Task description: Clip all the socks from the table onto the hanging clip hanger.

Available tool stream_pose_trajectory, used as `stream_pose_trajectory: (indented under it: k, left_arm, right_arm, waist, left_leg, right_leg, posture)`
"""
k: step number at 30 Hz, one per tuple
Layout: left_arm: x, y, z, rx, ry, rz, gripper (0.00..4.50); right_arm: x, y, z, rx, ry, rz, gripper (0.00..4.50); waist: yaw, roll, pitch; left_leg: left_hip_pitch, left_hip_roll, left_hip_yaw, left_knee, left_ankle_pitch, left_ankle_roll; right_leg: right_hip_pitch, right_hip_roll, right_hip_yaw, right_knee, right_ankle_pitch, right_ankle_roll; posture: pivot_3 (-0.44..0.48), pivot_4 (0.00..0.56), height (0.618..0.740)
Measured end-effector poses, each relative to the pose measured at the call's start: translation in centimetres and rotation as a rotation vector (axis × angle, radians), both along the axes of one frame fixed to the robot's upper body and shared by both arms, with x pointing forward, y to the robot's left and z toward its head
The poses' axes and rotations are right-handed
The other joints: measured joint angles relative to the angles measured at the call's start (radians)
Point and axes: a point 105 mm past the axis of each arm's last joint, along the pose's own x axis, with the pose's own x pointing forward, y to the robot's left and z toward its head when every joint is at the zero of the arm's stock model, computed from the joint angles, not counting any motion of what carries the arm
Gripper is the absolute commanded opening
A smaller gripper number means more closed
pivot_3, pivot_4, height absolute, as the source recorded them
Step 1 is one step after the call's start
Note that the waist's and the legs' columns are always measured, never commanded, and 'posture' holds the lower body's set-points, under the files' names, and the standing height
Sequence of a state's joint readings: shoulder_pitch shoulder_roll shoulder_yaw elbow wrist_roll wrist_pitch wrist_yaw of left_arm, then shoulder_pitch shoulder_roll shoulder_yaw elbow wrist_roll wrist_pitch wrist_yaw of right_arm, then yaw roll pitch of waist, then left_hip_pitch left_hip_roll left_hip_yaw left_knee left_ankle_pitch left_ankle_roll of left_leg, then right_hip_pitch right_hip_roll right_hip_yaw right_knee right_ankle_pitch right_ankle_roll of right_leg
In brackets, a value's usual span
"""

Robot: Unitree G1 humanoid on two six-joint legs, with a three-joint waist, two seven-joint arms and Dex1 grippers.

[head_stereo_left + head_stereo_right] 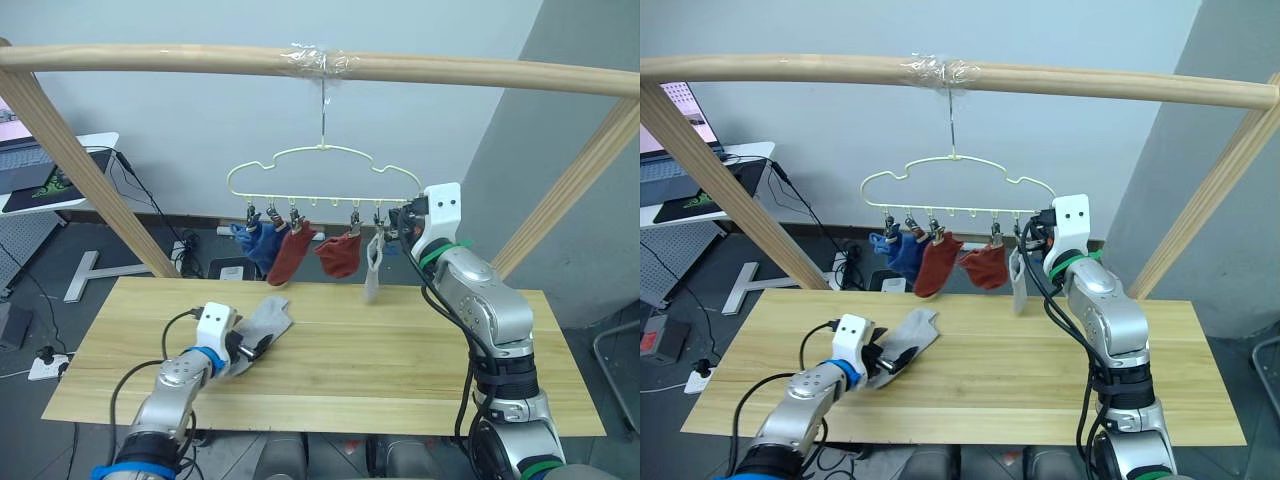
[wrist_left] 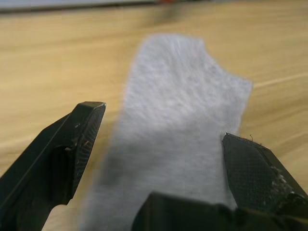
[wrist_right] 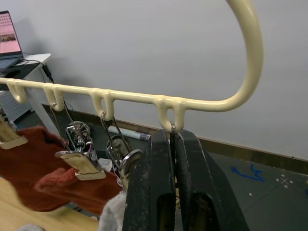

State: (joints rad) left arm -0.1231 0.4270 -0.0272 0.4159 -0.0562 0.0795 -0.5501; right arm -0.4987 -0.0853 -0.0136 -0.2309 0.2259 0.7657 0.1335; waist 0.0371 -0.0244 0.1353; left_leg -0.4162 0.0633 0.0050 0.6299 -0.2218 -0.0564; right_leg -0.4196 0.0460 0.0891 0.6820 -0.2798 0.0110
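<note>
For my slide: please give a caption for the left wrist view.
Open left gripper straddling the last grey sock on the table.

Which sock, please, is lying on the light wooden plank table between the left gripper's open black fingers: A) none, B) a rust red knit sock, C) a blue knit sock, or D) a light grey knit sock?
D: the light grey knit sock lies flat on the light wooden plank table, with the left gripper open astride it, while the red and blue socks hang clipped.
</note>
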Motion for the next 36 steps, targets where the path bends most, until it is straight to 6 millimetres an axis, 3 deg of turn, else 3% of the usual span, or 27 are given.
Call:
stream_pose_trajectory:
  k: [5,11,22,26,29,32,34,36]
  left_arm:
    - [2.6,-1.2,1.2,-0.016,-0.054,-0.028,4.5]
    - [1.9,-1.4,-0.7,0.035,0.025,-0.059,4.5]
    - [0.5,-1.5,-1.1,-0.021,0.101,-0.093,1.26]
    - [-0.3,-3.8,-0.7,-0.146,0.103,-0.152,0.01]
    - [-0.2,-8.0,2.1,-0.311,0.014,-0.245,0.01]
    - [0.8,-12.6,8.3,-0.462,-0.178,-0.362,0.01]
    - [1.1,-14.2,11.2,-0.493,-0.267,-0.414,0.01]
    - [1.1,-15.3,12.8,-0.507,-0.317,-0.439,0.01]
  right_arm:
    - [-0.4,0.2,-0.1,0.002,0.011,0.002,0.01]
    - [-0.5,0.1,0.2,-0.001,0.009,-0.007,0.01]
    - [-0.3,-0.3,0.4,-0.003,0.018,-0.013,0.0]
    - [-0.1,-0.8,1.0,0.031,0.035,-0.008,0.0]
    - [0.0,-0.9,1.2,0.14,0.14,0.004,0.0]
    - [-0.1,-0.5,1.9,0.21,0.251,0.051,0.0]
    - [-0.3,-0.5,2.3,0.247,0.301,0.068,0.0]
    - [-0.5,-0.6,2.5,0.291,0.353,0.075,0.0]
  waist:
    - [-0.006,0.0,0.0]
    - [-0.014,-0.001,0.0]
    - [-0.014,0.001,-0.002]
    - [-0.013,0.001,-0.002]
    - [-0.01,0.0,-0.001]
    - [-0.012,0.0,-0.001]
    - [-0.015,0.001,-0.001]
    - [-0.021,0.001,-0.001]
  left_leg:
    - [0.0,0.0,-0.001,0.0,0.0,0.0]
    - [0.0,0.0,-0.001,0.0,0.0,0.0]
    - [0.002,0.0,0.0,0.0,0.0,0.0]
    - [0.0,0.0,0.0,0.0,0.0,0.0]
    - [-0.002,0.0,-0.001,0.0,0.0,0.0]
    - [-0.001,0.0,-0.002,0.001,0.0,0.0]
    - [0.0,0.0,-0.002,0.0,0.0,0.0]
    - [0.0,0.0,-0.002,-0.001,0.0,0.0]
  right_leg:
    - [0.0,0.001,0.0,0.0,0.0,0.0]
    - [0.0,0.001,0.0,0.0,0.0,0.0]
    - [0.002,0.001,0.0,0.001,0.0,0.0]
    - [0.001,0.001,0.001,0.0,0.0,0.0]
    - [0.0,0.0,0.001,0.0,0.001,-0.001]
    - [0.001,0.001,0.001,0.0,0.002,-0.003]
    - [0.001,0.001,0.001,0.0,0.002,-0.003]
    - [0.001,0.002,0.001,0.0,0.002,-0.003]
  posture:
    - [0.126,0.154,0.74]
    - [0.112,0.146,0.74]
    - [0.114,0.143,0.74]
    - [0.119,0.152,0.74]
    - [0.115,0.155,0.74]
    - [0.115,0.155,0.74]
    - [0.11,0.157,0.74]
    - [0.11,0.157,0.74]
